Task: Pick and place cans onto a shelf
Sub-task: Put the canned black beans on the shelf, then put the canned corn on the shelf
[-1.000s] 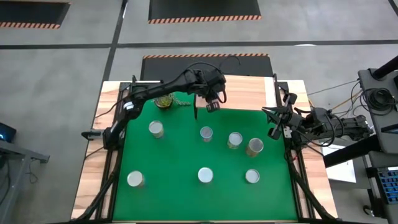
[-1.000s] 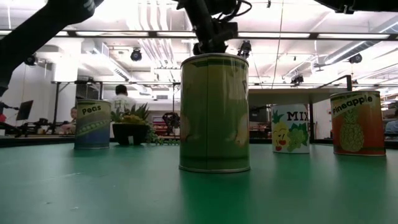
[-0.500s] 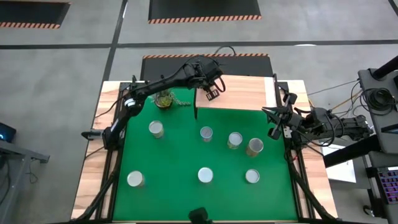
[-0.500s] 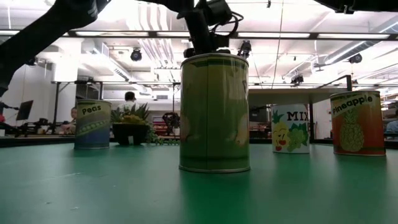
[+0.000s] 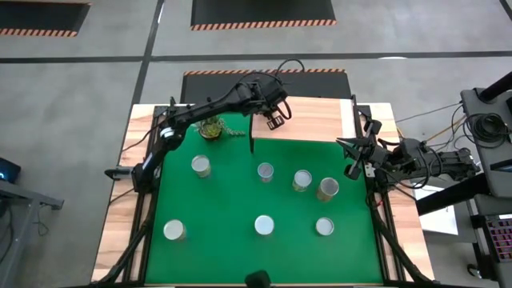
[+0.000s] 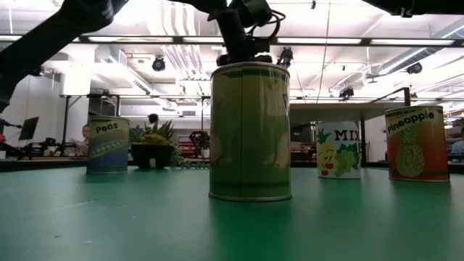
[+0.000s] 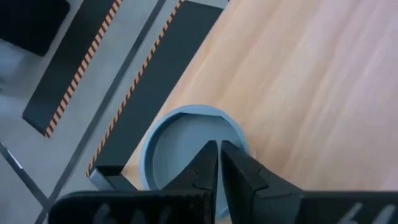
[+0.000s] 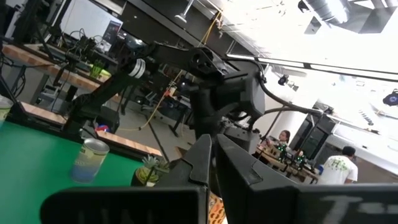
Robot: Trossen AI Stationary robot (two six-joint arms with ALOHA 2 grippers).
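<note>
One can's round grey top (image 7: 180, 134) shows in the left wrist view, standing on the light-wood shelf (image 5: 316, 118) close to a corner of it. My left gripper (image 7: 217, 144) is shut, its tips just above that top. In the high view my left gripper (image 5: 274, 122) hangs over the shelf's left part, and the arm hides the can there. Several more cans stand upright on the green mat, among them a middle one (image 5: 265, 171) and a near-left one (image 5: 174, 231). My right gripper (image 5: 352, 158) waits shut at the table's right edge. My left gripper's shut fingertips (image 7: 208, 155) come slanting down from above over the can's top (image 7: 186, 140). I cannot tell whether they touch it. The can stands upright on the shelf.
A small potted plant (image 5: 213, 128) sits at the mat's far left, beside the shelf. The low view has a green can (image 6: 250, 130) close in front, with Peas (image 6: 107, 145), Mix (image 6: 338, 150) and Pineapple (image 6: 415, 143) cans behind it. People show in the room beyond.
My left gripper has gone from the shelf's near edge toward the table's far edge, farther over the shelf, and has rolled a little. The cans on the mat and my right arm have kept still.
</note>
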